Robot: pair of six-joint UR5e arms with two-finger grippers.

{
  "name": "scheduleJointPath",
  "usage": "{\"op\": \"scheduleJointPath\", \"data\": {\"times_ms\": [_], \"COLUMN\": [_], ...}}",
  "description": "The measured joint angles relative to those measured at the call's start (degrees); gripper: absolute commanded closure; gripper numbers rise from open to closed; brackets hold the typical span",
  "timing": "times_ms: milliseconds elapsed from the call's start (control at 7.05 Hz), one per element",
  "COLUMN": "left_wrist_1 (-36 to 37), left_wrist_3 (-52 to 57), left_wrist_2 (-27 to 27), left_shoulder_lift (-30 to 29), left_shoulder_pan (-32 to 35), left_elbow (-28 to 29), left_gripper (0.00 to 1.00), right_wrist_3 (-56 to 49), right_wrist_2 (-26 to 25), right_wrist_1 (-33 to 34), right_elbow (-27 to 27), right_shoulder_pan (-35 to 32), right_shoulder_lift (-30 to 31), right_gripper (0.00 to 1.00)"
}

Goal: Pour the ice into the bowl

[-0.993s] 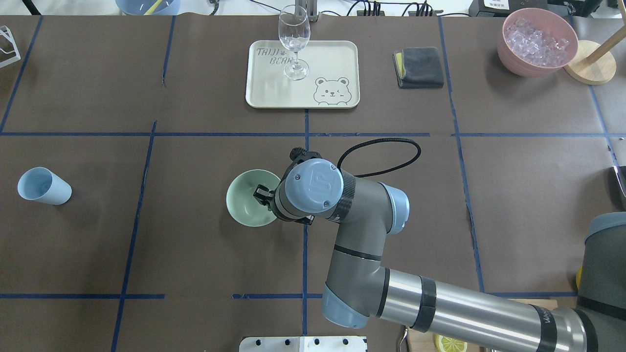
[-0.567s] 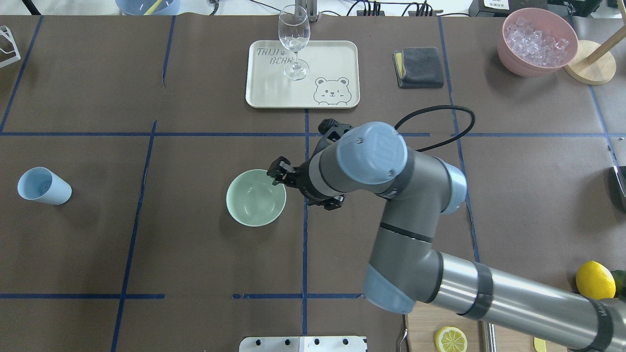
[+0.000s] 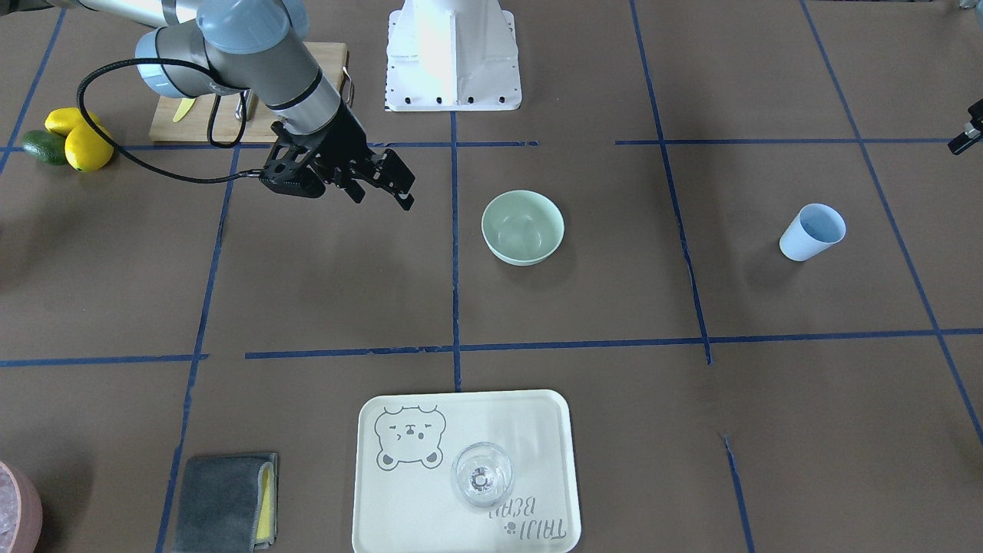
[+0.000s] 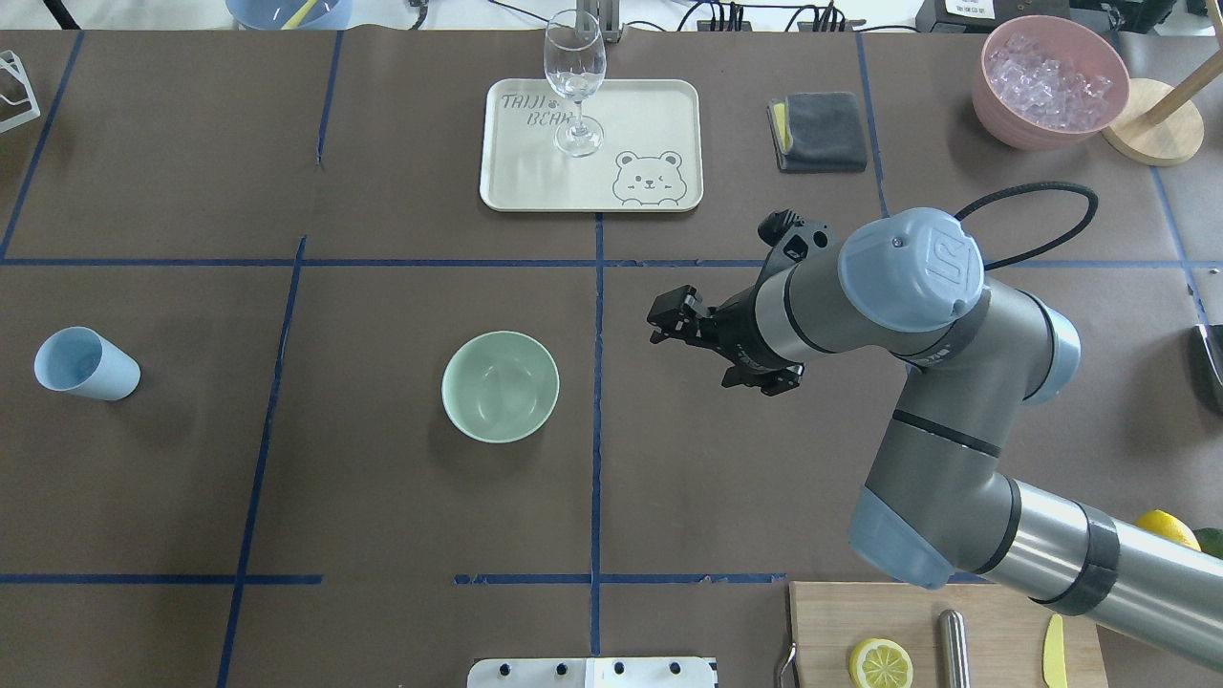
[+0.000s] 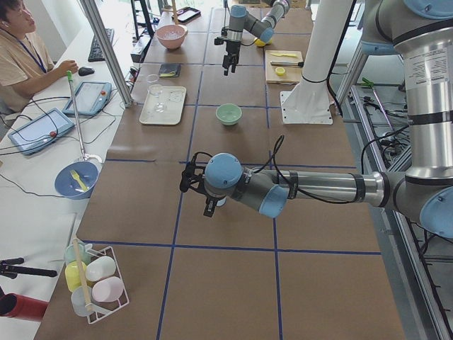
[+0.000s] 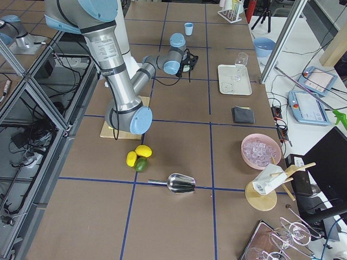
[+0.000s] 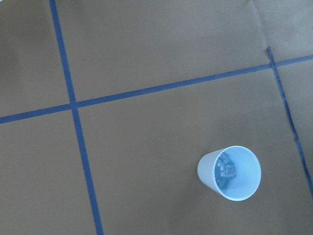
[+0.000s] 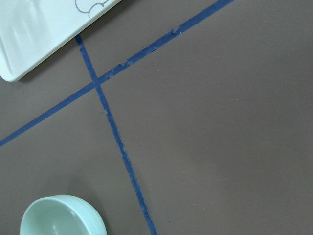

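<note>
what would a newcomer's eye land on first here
The big grey arm reaching in from the table's right dominates, its right gripper open and empty, hanging apart from the empty mint-green bowl at the table's middle. Next comes the pink container heaped with icy-looking cubes at the far right corner, then the light blue cup alone at the left.

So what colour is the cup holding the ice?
Light blue; the cup shows best in the left wrist view.
</note>
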State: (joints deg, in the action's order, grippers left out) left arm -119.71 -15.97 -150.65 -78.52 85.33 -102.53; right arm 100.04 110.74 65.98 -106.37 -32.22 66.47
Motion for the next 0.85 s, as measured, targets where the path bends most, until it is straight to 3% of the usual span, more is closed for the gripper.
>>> {"op": "scheduleJointPath", "data": {"times_ms": [284, 425, 709, 851], "left_wrist_1": [-16.4, -23.1, -29.3, -30.1], "left_wrist_3": [-16.0, -27.9, -45.7, -50.6], "left_wrist_2": [8.8, 17.4, 40.6, 54.7], "left_shoulder_lift": [0.6, 1.7, 6.8, 10.6], "left_shoulder_pan": [-9.9, -17.2, -33.8, -43.8], "left_elbow": [-0.5, -1.6, -7.3, -10.0], "left_gripper": [0.0, 0.0, 0.0, 0.01], "right_wrist_3": [-0.3, -0.5, -1.4, -1.7], "right_wrist_2": [0.0, -0.1, -0.3, -0.3], "right_wrist_1": [-5.2, -6.3, -6.9, -7.0], "right_elbow": [0.5, 0.9, 1.9, 2.1], "right_shoulder_pan": [-0.5, -0.5, -0.5, -0.5], "right_shoulder_lift": [3.1, 3.5, 3.6, 3.7], "right_gripper": [0.0, 0.0, 0.0, 0.0]}}
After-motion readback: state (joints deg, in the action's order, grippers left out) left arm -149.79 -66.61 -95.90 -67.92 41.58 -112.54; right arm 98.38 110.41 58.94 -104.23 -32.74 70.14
